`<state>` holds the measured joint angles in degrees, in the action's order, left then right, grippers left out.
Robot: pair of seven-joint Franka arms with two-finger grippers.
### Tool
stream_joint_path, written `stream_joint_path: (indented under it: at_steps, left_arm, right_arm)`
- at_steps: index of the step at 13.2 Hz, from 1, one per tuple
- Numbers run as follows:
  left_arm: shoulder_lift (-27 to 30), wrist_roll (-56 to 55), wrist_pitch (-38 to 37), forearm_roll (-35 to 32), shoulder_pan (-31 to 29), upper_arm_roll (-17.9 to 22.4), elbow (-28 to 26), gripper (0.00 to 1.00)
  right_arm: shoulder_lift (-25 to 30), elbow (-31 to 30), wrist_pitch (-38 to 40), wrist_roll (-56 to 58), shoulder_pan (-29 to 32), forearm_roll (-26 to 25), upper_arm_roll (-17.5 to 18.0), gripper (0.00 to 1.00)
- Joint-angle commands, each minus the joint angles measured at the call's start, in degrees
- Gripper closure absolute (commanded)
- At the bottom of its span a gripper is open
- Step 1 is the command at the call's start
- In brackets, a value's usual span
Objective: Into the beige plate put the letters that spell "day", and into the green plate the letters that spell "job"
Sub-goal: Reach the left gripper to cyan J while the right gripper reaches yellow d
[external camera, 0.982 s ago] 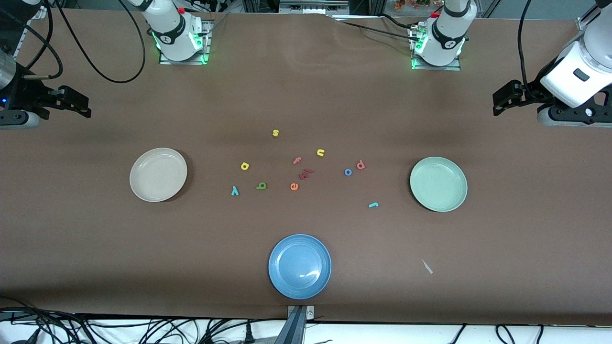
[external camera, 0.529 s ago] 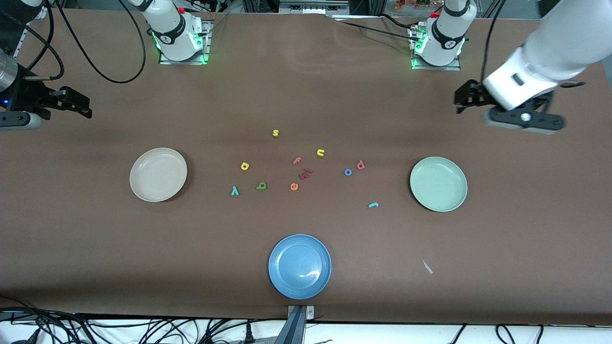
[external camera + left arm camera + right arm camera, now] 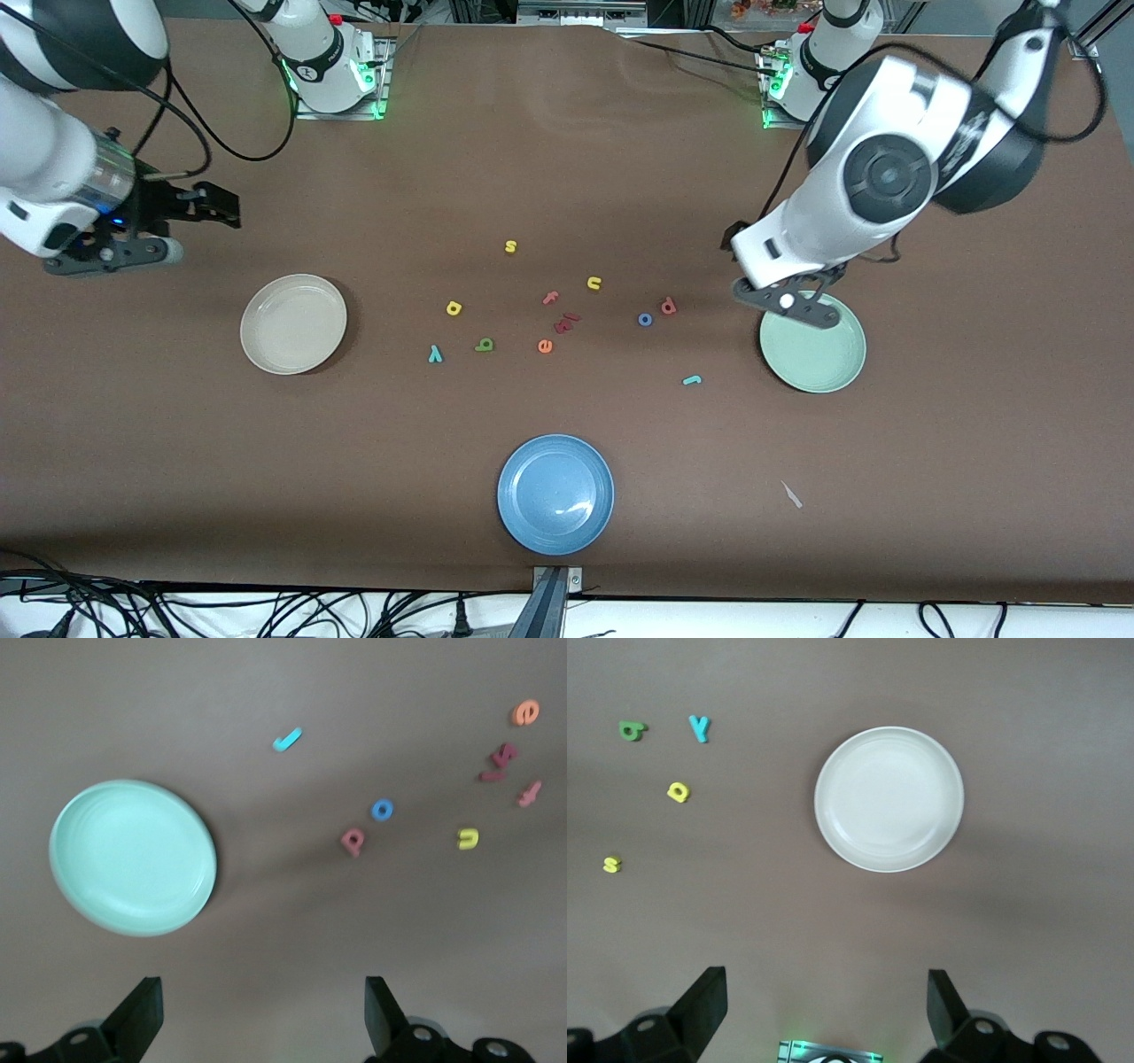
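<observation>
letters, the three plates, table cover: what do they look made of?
Letters, e.g. the yellow "a" and blue "o": likely foam, matte, flat saturated colour, no shine.
Beige plate, green plate, blue plate: smooth plastic or glazed ceramic, cannot tell which; the blue one shows a glossy highlight.
Table cover: brown matte sheet, perhaps fabric or felt; it lies flat near the bases.

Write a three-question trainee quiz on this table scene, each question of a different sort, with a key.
1. True or false: the beige plate already holds a letter.
2. Which plate lies nearest the front camera? A) beige B) green C) blue
3. Fill in: the blue "o" lies right beside the salmon-red ___.

Key:
1. False; it is bare, and so is the green plate.
2. C.
3. "d". Both the left gripper and the right gripper are open, holding nothing.
</observation>
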<state>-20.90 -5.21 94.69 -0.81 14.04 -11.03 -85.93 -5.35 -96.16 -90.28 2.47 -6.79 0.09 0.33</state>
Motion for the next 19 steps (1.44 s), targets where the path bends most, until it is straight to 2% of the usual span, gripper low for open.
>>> stream_joint_path:
  at_steps: [1, 5, 8, 12, 17, 19]
  left_arm:
    - [-4.4, 6.0, 5.4, 0.9, 2.2, 0.5, 1.7, 0.00]
    - [-10.8, 20.1, 15.0, 1.1, 2.1, 0.5, 1.7, 0.00]
    - [-15.4, 32.0, 18.9, 0.6, 1.8, 0.6, 1.6, 0.00]
    - [-21.0, 42.5, 27.4, 0.6, 1.5, 0.8, 1.6, 0.00]
    - [-23.9, 44.7, 28.8, -0.4, 1.6, 1.0, 1.6, 0.00]
    - [-26.0, 48.4, 34.6, -0.6, 0.1, 1.1, 1.6, 0.00]
  right_arm:
    - [-2.2, -3.1, -6.4, -6.9, -3.0, 1.3, 0.1, 0.00]
    - [-6.1, -8.8, -18.7, -21.4, -10.0, 1.3, 0.6, 0.00]
    - [-8.5, -15.7, -32.4, -30.4, -14.7, 1.3, 0.9, 0.00]
    - [-14.2, -15.9, -38.0, -39.1, -18.6, 1.3, 0.9, 0.00]
    - [-20.7, -15.8, -45.9, -44.3, -20.5, 1.3, 0.9, 0.00]
    - [-22.3, -15.4, -47.9, -47.0, -21.6, 1.3, 0.9, 0.00]
